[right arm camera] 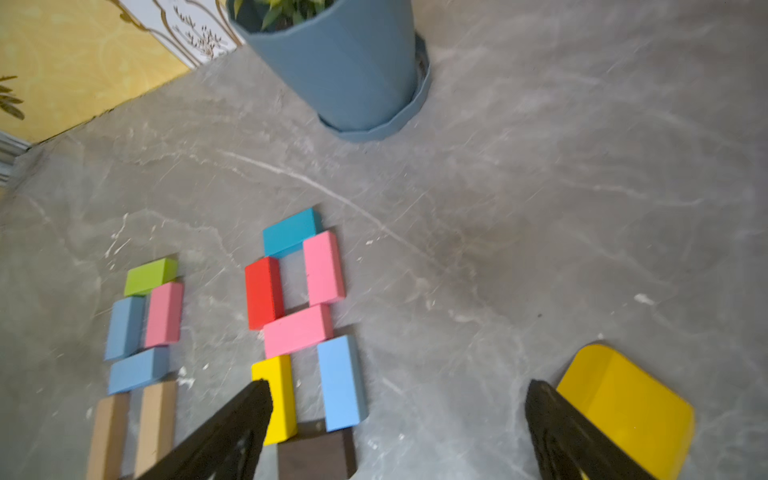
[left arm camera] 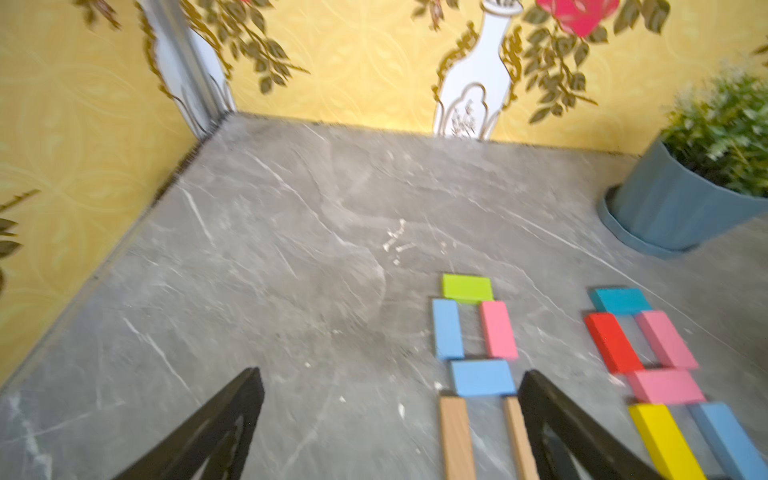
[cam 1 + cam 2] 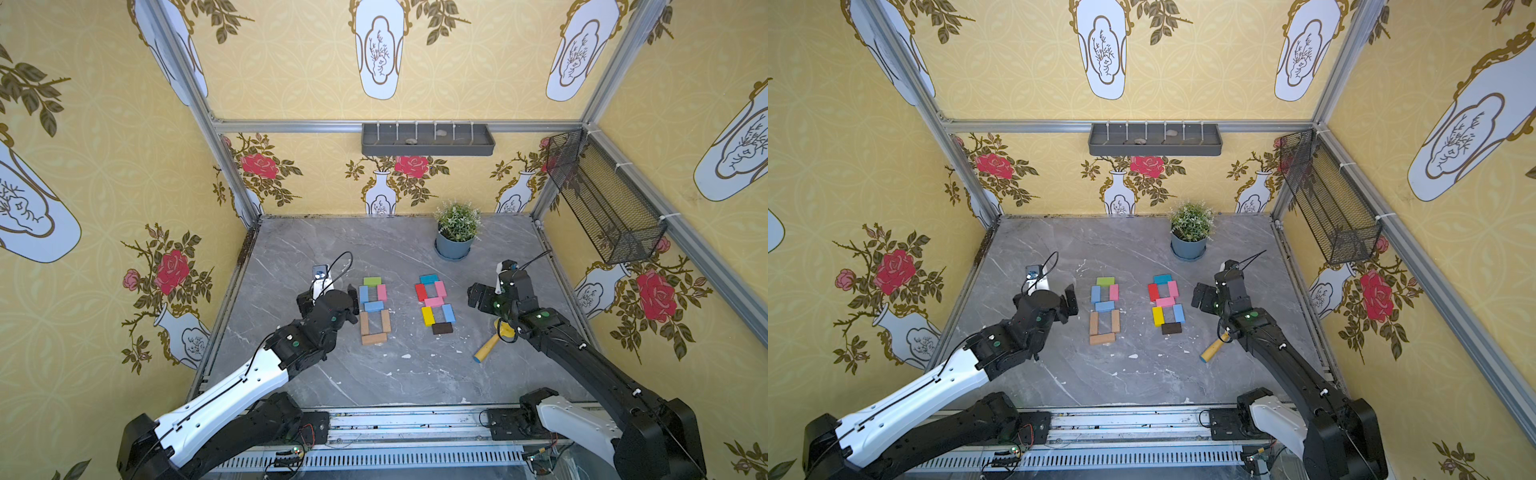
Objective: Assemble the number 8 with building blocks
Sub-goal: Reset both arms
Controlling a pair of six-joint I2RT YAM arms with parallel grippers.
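Both number eights look complete; you seem to have nothing left to place.
The green, blue, pink and tan-wood block eight and the teal, red, pink, yellow, blue and brown block eight lie side by side on the grey marble tabletop; left fingers and right fingers spread, empty.

Two flat seven-block eights side by side (apart)

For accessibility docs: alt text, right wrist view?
Two number 8s laid from small flat rectangular blocks, one partly tan wood, one brightly coloured, lie on a grey marble-look tabletop ahead of the open right claw. A blue-grey plant pot stands beyond.
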